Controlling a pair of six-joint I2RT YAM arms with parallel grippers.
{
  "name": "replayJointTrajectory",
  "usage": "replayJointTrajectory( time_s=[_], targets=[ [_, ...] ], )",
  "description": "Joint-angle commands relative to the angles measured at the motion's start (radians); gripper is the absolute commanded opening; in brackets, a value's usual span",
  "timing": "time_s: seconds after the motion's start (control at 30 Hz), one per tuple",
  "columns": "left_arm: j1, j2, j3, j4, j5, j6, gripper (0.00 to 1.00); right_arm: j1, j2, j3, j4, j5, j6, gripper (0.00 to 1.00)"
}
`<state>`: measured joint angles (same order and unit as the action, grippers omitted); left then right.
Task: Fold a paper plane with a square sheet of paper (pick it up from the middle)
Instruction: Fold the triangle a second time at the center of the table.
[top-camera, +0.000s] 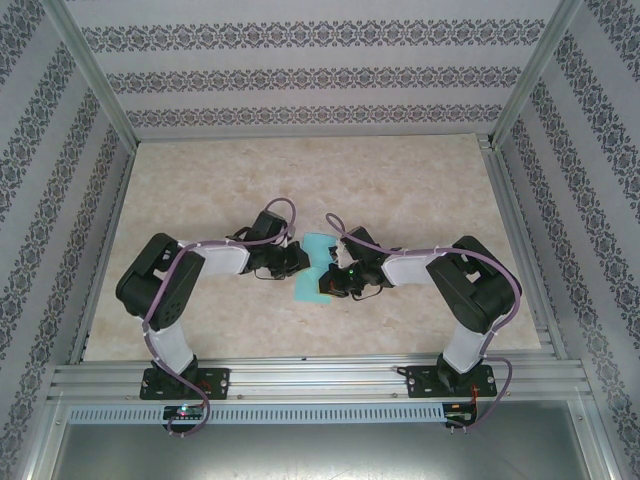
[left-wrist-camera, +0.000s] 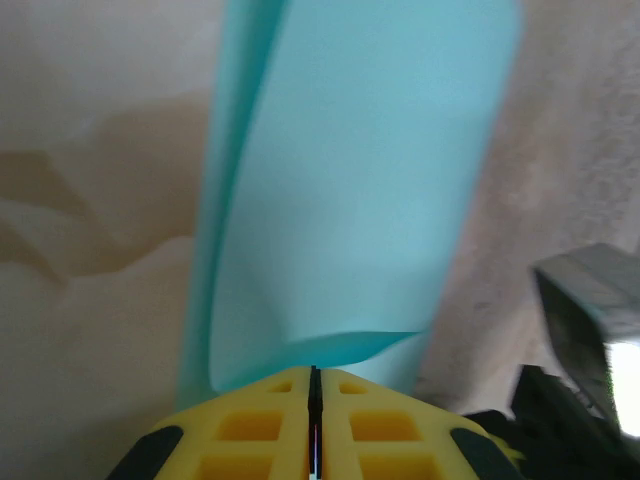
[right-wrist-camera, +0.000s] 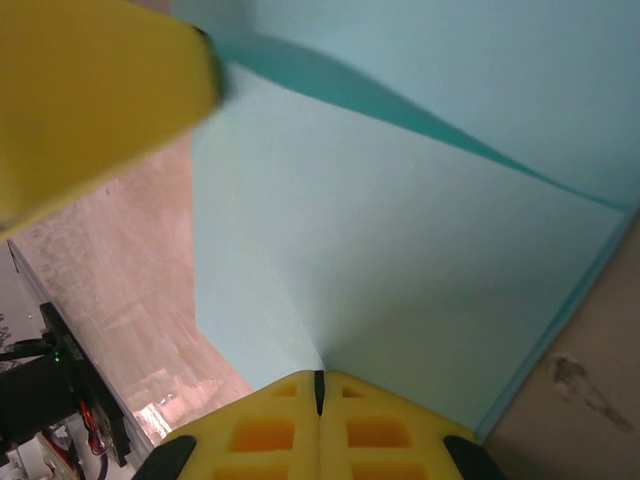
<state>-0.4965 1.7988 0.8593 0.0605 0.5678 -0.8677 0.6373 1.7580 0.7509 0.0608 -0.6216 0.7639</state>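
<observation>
**A:** Top view, dead centre of the frame: the thin turquoise-blue sheet of paper (top-camera: 318, 262) sits between the two arms over the beige marbled tabletop (top-camera: 420, 190). From up here I can't tell whether it's off the surface.

**B:** The left gripper (top-camera: 299, 258) meets it from the left of the frame and the right gripper (top-camera: 334, 277) from the right. Both are touching the sheet.

**A:** Left wrist view now. The left gripper (left-wrist-camera: 314, 375) is at the bottom centre, its yellow fingers (left-wrist-camera: 250, 430) nearly together with just a thin dark line between them. It's right at the sheet's near edge. The paper rises through the middle of the frame, doubled over, with a fold down its left side.

**B:** Now the right wrist. The right gripper (right-wrist-camera: 320, 378) is at the bottom centre, yellow fingers (right-wrist-camera: 385, 435) closed tight and pinching the paper. A dark shadowed crease runs from the top left down to the right edge.

**A:** And there's a blurred yellow finger (right-wrist-camera: 90, 100) in the upper left of that view, right against the sheet's top edge.
</observation>
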Motion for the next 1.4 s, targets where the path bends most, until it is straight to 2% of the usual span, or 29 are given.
replayJointTrajectory(
  time_s=[0.0,0.13,0.3,0.7,0.9,1.17,1.37],
  targets=[
    [-0.007,0.035,0.009,0.004,-0.022,0.014,0.10,0.005,-0.004,-0.016,-0.121,0.041,0.017,0.02],
    [-0.007,0.040,0.008,-0.047,-0.075,0.025,0.10,0.005,-0.069,0.013,-0.126,0.030,0.030,0.04],
    [-0.007,0.040,0.001,-0.066,-0.078,0.038,0.10,0.016,-0.097,0.069,-0.101,0.003,0.057,0.06],
    [-0.007,0.040,-0.002,-0.061,-0.068,0.025,0.09,0.020,0.108,0.181,-0.129,0.034,0.047,0.09],
    [-0.007,0.040,-0.009,-0.064,-0.078,0.019,0.08,0.015,0.118,0.103,-0.126,0.047,0.039,0.10],
    [-0.007,0.040,-0.022,-0.081,-0.112,0.009,0.06,0.013,-0.005,-0.019,-0.116,0.015,0.048,0.12],
    [-0.007,0.042,-0.026,-0.074,-0.114,0.004,0.06,0.013,-0.118,-0.154,-0.116,0.035,0.068,0.13]
  ],
)
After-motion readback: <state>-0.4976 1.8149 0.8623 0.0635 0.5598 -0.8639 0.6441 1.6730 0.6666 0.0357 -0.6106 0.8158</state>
